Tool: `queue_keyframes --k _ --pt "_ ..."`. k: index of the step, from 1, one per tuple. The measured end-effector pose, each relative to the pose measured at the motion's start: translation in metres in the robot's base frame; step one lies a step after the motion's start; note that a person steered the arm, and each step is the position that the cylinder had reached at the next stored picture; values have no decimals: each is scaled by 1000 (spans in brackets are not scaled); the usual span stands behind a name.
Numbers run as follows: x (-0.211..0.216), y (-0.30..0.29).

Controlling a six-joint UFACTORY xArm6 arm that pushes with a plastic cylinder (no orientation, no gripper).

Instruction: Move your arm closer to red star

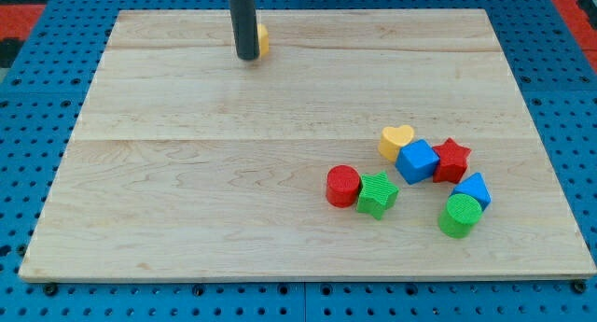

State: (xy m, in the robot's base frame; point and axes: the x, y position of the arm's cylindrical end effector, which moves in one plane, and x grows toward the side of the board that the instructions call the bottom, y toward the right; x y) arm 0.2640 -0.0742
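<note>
The red star lies on the wooden board at the view's right, touching the blue cube on its left. My tip rests near the view's top, left of centre, far up and to the left of the red star. A yellow block sits right behind the rod, mostly hidden.
Around the red star is a cluster: a yellow heart, a red cylinder, a green star, a second blue block and a green cylinder. Blue pegboard surrounds the board.
</note>
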Motion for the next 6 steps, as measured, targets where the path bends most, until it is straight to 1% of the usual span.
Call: queue_keyframes --k 1,2,3,4,5,6 --pt "19 -1" --pt "39 53" --pt "65 145" --pt "77 169" --pt "95 222" --pt "132 277"
